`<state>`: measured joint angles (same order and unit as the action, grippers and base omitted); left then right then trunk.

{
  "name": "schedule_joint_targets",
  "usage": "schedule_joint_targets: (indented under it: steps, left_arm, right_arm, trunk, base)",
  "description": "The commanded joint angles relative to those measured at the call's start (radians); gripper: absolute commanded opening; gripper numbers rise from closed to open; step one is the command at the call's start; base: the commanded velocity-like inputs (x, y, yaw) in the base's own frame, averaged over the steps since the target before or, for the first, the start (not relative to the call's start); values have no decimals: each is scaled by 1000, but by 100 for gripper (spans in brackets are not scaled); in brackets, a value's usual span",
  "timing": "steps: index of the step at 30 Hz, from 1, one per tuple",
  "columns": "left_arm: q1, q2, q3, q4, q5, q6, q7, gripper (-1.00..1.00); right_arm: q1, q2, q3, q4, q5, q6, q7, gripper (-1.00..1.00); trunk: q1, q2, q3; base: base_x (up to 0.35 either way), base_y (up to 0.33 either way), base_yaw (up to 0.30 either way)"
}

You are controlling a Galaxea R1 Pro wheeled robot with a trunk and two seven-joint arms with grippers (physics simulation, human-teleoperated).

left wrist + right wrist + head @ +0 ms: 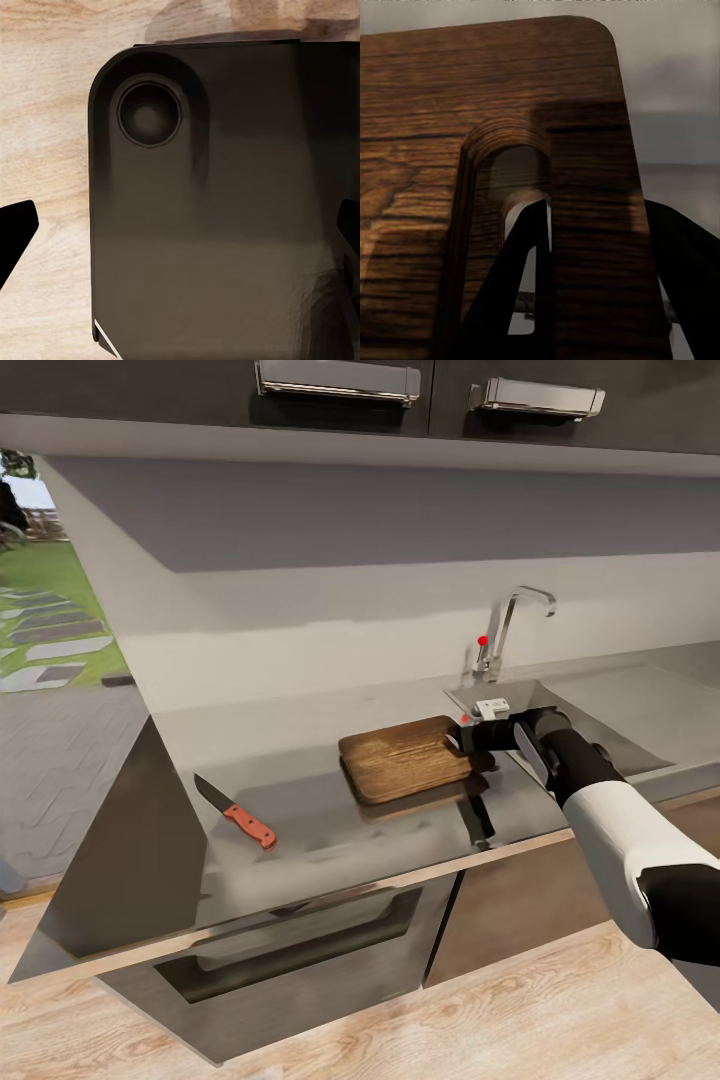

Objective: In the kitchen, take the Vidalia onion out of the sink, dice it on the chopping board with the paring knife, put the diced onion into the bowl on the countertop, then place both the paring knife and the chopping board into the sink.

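Observation:
The brown wooden chopping board (400, 760) is by the sink (625, 720), with a shadow under its near edge as if raised a little off the grey countertop (290, 755). My right gripper (468, 738) is shut on the board's handle end. In the right wrist view one finger (526, 247) passes through the handle slot of the board (450, 112) and the other runs along its outer edge. The red-handled paring knife (238, 813) lies on the countertop to the left. My left gripper (180, 232) is open over a dark part of the robot, nothing between its fingers. Onion and bowl are out of view.
The chrome faucet (505, 625) with a red dot stands behind the sink. Dark cabinets and an oven front (290, 940) sit under the counter, upper cabinets (340, 380) above. Wooden floor (480, 1020) lies below, and a window to a garden (50, 610) is at the left.

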<state>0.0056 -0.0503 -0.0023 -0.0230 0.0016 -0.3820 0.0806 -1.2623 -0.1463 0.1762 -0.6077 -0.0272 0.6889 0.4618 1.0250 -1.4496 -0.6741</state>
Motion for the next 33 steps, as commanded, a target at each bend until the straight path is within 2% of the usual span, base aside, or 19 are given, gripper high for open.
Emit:
schedule_joint_targets:
  steps: [1, 10, 16, 33]
  left_arm:
    - [1, 0, -1, -2, 0, -1, 4, 100]
    - [1, 0, -1, -2, 0, -1, 4, 100]
    - [1, 0, -1, -2, 0, -1, 4, 100]
    - [1, 0, -1, -2, 0, -1, 4, 100]
  right_arm:
    - [-1, -1, 5, -1, -4, 4, 0, -100]
    - [0, -1, 5, 24, -4, 0, 0, -100]
    - [-1, -1, 5, 40, -4, -30, 0, -100]
    - [0, -1, 5, 43, -4, -32, 0, -100]
  trunk:
    - [0, 0, -1]
    - [0, 0, -1]
    - [0, 0, -1]
    - [0, 0, -1]
  base:
    - [0, 0, 0]
    - [0, 0, 0]
    - [0, 0, 0]
    - [0, 0, 0]
